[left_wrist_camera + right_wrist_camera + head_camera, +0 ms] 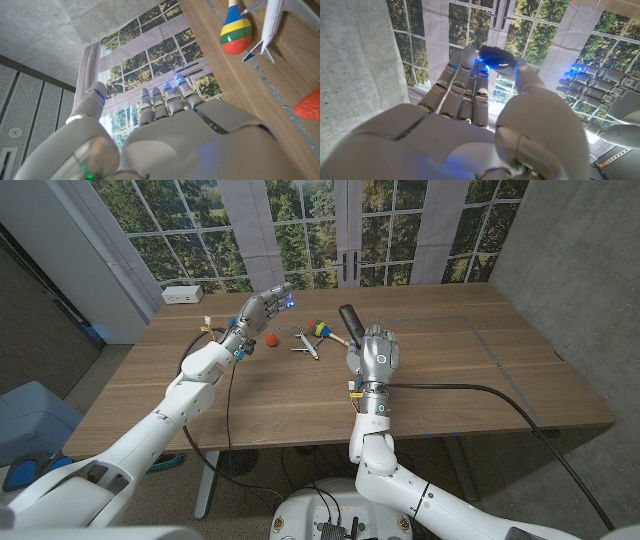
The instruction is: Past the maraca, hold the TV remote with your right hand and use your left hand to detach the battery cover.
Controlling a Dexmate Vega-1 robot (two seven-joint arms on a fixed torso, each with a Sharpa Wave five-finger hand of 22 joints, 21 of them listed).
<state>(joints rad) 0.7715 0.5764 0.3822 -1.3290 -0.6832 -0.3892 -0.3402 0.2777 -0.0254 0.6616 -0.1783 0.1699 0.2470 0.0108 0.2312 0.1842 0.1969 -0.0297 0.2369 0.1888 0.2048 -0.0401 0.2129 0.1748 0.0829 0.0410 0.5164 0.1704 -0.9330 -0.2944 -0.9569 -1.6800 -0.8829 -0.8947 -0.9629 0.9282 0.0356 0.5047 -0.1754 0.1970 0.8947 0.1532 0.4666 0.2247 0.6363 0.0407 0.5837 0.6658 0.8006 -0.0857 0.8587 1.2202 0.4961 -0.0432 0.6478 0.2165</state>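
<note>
Gripping the TV remote (352, 321), a slim black bar with rounded ends, my right hand (378, 360) holds it tilted up off the wood-grain surface (450, 370), just beyond the maraca (322, 330); in the right wrist view my smooth grey fingers (465, 85) curl round its glossy dark tip (496, 57), lit blue. My left hand (258, 313) hangs raised over the surface well to the left of the remote, fingers (165, 102) straight, close together and holding nothing. Between my hands lie the maraca, a rounded head banded red, yellow, green and blue on a pale wooden handle, a small white toy plane (305, 346) with thin wings, and a little orange-red cone (271, 338).
</note>
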